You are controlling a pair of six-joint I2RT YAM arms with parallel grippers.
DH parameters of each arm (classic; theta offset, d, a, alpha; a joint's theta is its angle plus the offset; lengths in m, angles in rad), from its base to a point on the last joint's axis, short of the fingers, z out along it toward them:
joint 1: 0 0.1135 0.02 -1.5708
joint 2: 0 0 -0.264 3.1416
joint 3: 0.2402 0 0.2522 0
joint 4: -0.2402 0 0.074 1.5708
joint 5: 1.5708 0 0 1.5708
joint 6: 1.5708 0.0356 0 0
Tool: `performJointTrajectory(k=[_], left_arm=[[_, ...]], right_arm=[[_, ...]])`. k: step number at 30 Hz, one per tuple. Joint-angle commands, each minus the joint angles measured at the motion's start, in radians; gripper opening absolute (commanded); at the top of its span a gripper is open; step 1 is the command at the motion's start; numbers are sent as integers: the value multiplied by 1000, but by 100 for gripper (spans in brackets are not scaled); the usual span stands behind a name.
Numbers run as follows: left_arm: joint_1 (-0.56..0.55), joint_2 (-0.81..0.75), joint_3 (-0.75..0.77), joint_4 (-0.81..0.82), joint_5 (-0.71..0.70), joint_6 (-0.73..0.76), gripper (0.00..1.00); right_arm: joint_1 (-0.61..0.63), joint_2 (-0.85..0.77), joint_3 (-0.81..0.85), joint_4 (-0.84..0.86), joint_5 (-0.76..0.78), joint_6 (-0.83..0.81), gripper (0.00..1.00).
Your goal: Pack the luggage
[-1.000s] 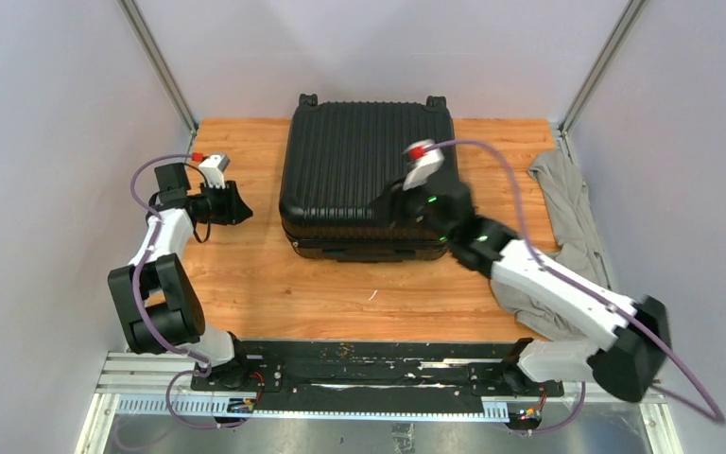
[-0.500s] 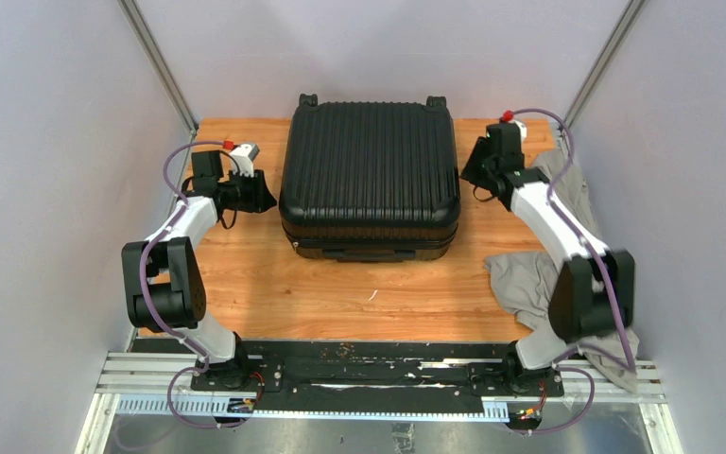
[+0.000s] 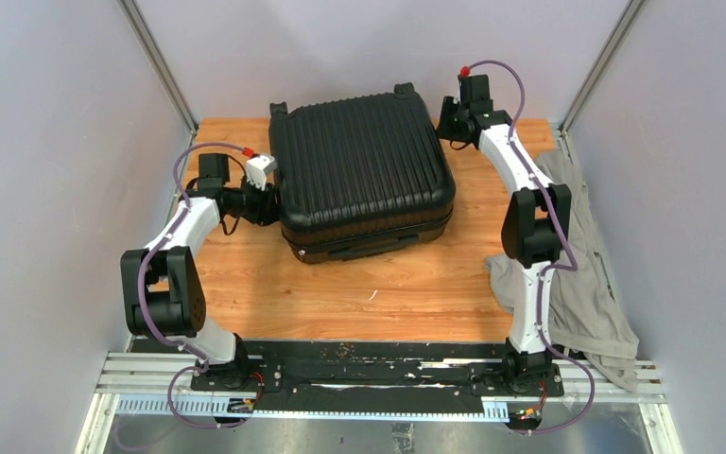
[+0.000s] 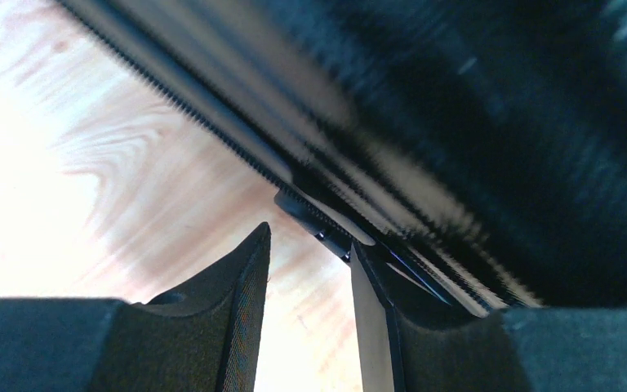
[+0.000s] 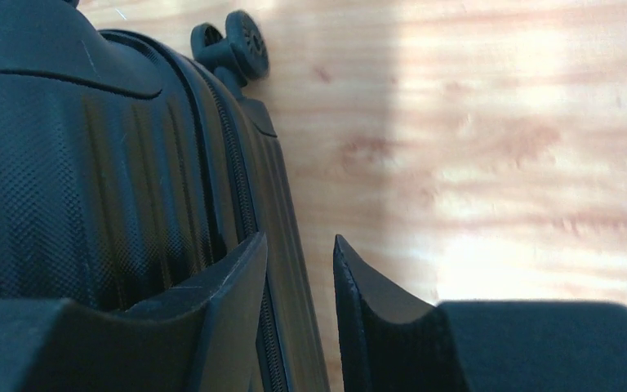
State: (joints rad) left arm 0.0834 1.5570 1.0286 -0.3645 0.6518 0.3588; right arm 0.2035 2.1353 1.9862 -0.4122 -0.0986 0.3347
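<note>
- Currently the luggage [image 3: 364, 170] lies flat and shut on the wooden table [image 3: 340, 293], ribbed shell up; you will find it at the middle of the far half, turned a little askew, its two wheels on the far edge.
- Left gripper [image 3: 263, 194]: low at the left side wall of the case; seen from above, it sits right against the shell, though you cannot confirm contact from there.
- Left wrist view: left gripper [image 4: 310, 237] has its fingers [image 4: 233, 294] set a narrow gap apart, with only bare wood showing in the gap; nothing is held; the zip seam [image 4: 188, 114] runs slantwise just beyond the tips, and a small dark tab [image 4: 318, 219] on it sits right ahead of the gap; the shell above is blurred.
- Right gripper [image 3: 452, 121]: at the far right corner of the case, arm stretched far along the right side of the table.
- Right wrist view: right gripper [image 5: 299, 238] is also narrowly parted and holds nothing; one finger lies over the side of the shell, the other over wood; the zip line [image 5: 241, 188] runs down into the gap; contact cannot be told; one wheel [image 5: 241, 45] shows beyond the fingers.
- Grey cloth [image 3: 577, 284]: crumpled along the right edge of the table, well apart from the case; it lies under and behind the right arm.
</note>
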Motion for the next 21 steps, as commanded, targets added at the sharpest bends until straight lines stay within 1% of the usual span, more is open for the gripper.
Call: performJointTrajectory(k=[1,3,4,5,6,8,10,12,14,15,18,21], left_arm=[[-155,-70,-26,-219,248,207,22],[-183,-105,-38,-280,271,270,22],[-191,-120,-40,-311,284,300,22],[-196,-132,-41,-338,297,324,23],[-197,-141,-36,-364,311,353,24],[-196,-149,-14,-420,319,403,28],[-194,-154,13,-454,303,418,34],[-179,-168,39,-500,283,443,42],[-125,-189,64,-544,276,468,48],[-95,-200,80,-566,270,490,52],[43,-194,143,-622,237,531,59],[154,-144,206,-625,205,525,61]], right_arm=[[200,84,212,-58,-354,-43,43],[204,119,299,-52,-407,-65,44],[203,127,336,-51,-406,-82,46],[202,124,366,-51,-376,-105,48],[198,108,383,-50,-312,-126,50],[184,47,353,-34,-165,-148,55],[163,-56,247,15,-45,-154,59],[144,-186,83,66,81,-149,61],[114,-323,-83,84,186,-111,61],[99,-395,-169,87,201,-83,61],[76,-598,-429,92,212,0,61],[80,-777,-670,105,167,85,58]])
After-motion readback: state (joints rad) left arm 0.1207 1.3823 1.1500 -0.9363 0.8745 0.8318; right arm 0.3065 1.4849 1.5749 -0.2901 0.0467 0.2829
